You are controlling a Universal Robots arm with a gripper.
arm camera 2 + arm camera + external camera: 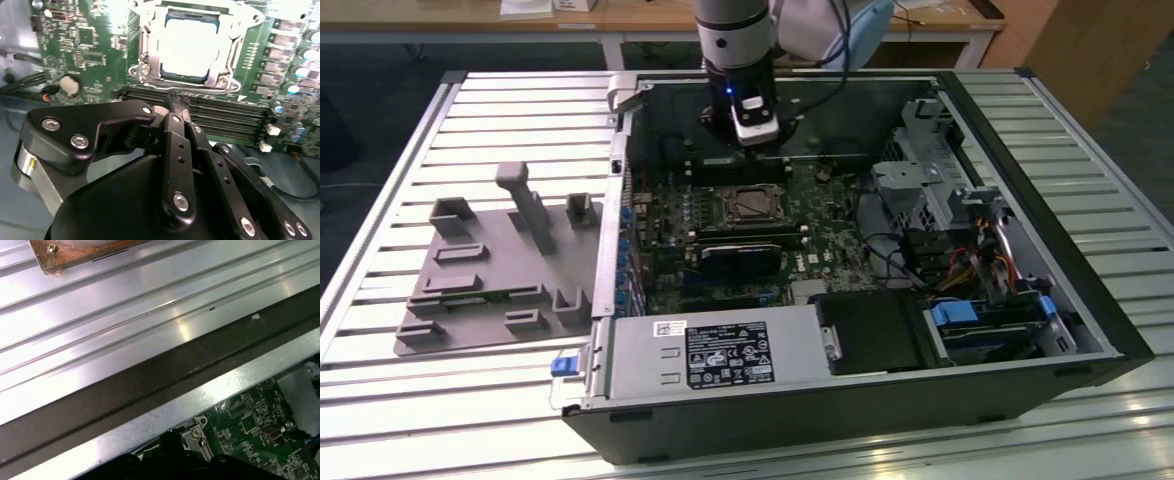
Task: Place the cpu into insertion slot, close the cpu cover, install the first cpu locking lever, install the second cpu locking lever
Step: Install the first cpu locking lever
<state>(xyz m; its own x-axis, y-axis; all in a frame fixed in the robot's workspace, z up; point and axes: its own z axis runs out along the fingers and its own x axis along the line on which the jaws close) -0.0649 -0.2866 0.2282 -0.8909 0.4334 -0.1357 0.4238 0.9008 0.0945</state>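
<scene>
My arm reaches into the open computer case [1014, 200], close to the insertion slot [750, 203].
I see the gripper [759, 148] hanging just beyond the slot, over the far part of the motherboard [834, 235]. A black card [736, 262] sits just on the slot's near side, with the power supply [714, 352] nearer the camera. Well apart from the slot, to the exterior view's left, a grey fixture [494, 270] lies on the slatted table [400, 150].

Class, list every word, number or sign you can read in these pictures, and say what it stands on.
Nothing can be read.
Black label on the power supply: print too small.
White sticker beside it: too small.
Motherboard markings: blurred.
</scene>
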